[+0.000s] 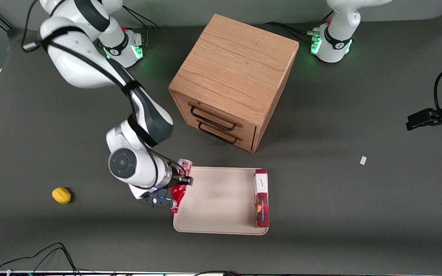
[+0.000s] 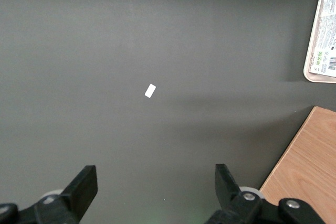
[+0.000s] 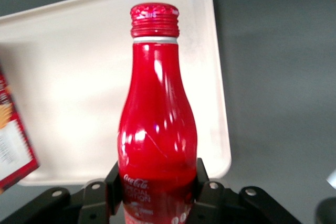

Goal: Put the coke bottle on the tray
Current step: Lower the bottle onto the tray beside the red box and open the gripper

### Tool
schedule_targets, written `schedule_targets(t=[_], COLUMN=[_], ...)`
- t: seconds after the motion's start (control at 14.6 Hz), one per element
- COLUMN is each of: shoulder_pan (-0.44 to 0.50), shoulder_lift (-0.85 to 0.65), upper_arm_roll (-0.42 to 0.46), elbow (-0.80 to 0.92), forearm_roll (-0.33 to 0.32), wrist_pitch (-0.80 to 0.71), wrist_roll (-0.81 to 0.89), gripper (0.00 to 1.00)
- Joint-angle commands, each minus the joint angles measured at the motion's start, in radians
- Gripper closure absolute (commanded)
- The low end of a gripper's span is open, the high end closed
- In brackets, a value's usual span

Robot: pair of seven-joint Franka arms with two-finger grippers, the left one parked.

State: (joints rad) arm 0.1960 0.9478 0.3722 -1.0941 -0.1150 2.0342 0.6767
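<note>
Wooden two-drawer cabinet (image 1: pixel 233 80) mid-table, red-and-white box (image 1: pixel 261 198) nearer the front camera, lemon (image 1: pixel 61 195) toward working arm's end, white scrap (image 1: pixel 363 160) toward parked arm's end.

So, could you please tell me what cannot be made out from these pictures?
- Coke bottle: its base is cut off by the right wrist view's edge; in the front view the gripper covers its middle.
- Whether the bottle touches the tray: no view shows it.
- Red-and-white box: its print is too small in the front view.
</note>
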Motion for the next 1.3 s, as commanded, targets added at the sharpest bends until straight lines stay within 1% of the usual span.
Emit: schedule_targets(t=[0.0, 0.34, 0.89, 0.96, 1.03, 1.24], shoulder_pan=[0.006, 0.006, 0.014, 0.014, 0.014, 0.014], shoulder_lift=[0.087, 0.112, 0.132, 0.134, 0.134, 0.134], upper_arm_roll=[-0.004, -0.067, -0.068, -0.068, -0.070, -0.070], elbow=[0.071, 0.071, 0.069, 0.069, 0.069, 0.069], forearm_roll=[0.000, 0.001, 0.002, 0.002, 0.000, 0.000], wrist_pitch=[0.036, 0.080, 0.121, 0.121, 0.121, 0.121], wrist_roll=[-0.087, -0.143, -0.137, -0.134, -0.129, -0.129], gripper=[1.00, 1.00, 1.00, 0.04, 0.00, 0.00])
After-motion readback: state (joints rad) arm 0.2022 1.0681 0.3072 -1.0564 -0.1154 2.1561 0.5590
